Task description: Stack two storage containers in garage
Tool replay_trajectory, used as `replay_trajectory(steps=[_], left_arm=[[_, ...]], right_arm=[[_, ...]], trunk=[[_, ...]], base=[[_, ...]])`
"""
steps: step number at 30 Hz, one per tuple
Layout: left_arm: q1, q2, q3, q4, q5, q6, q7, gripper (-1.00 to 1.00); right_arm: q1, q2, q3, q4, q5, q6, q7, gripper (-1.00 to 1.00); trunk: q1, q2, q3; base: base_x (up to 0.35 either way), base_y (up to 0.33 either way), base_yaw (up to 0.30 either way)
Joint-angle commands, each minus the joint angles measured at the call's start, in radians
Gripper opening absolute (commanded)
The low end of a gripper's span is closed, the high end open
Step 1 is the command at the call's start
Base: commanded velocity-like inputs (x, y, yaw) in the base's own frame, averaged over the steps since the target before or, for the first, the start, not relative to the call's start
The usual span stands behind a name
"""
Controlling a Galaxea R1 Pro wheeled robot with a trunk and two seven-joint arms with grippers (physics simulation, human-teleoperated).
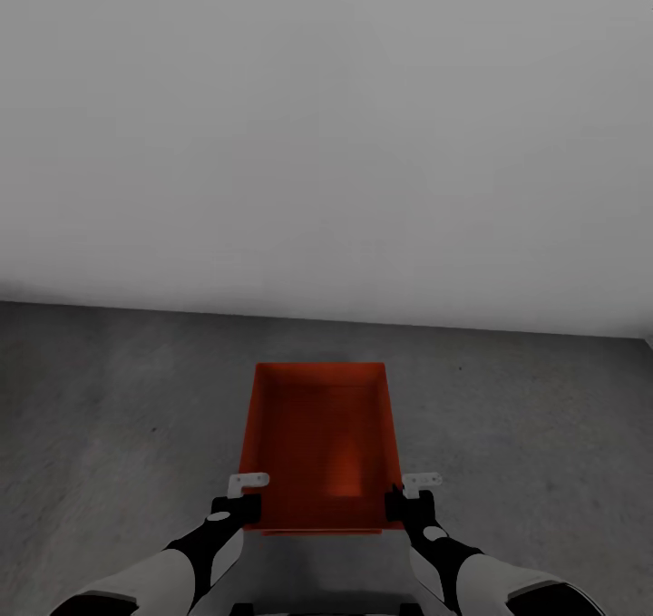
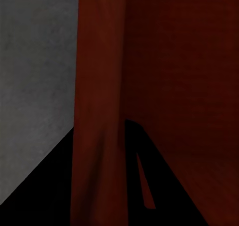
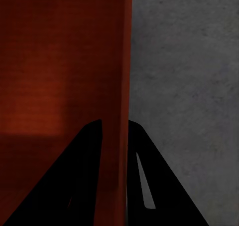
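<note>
Pinching the storage container walls: left claw, right claw.

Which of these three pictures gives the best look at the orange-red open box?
The head view: the whole orange-red rectangular lidless container shows, above dark grey floor, with a gripper at each near corner. The left wrist view shows one thin wall up close between dark fingers; the right wrist view likewise.

no readable text, no labels, no brands, no numbers, no signs
</note>
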Motion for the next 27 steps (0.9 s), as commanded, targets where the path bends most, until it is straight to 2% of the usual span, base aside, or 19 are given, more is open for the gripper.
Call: replay_trajectory(steps=[1,16,27], left_arm=[[-0.001,0.0,0.053,-0.001,0.003,-0.004,0.009,-1.0],[-0.001,-0.002,0.053,-0.001,0.003,-0.004,0.009,-1.0],[-0.001,-0.003,0.053,0.003,0.002,-0.004,0.009,-1.0]], right_arm=[[-0.001,0.0,-0.014,0.005,-0.043,-0.01,-0.007,-1.0],[-0.001,0.0,-0.014,0.005,-0.043,-0.01,-0.007,-1.0],[-0.001,0.0,-0.014,0.005,-0.043,-0.01,-0.006,-1.0]], trunk=[[0.0,-0.002,-0.001],[0.0,-0.002,-0.001],[0.043,-0.079,-0.036]], base=[[0.0,0.0,0.0],[0.0,0.0,0.0],[0.0,0.0,0.0]])
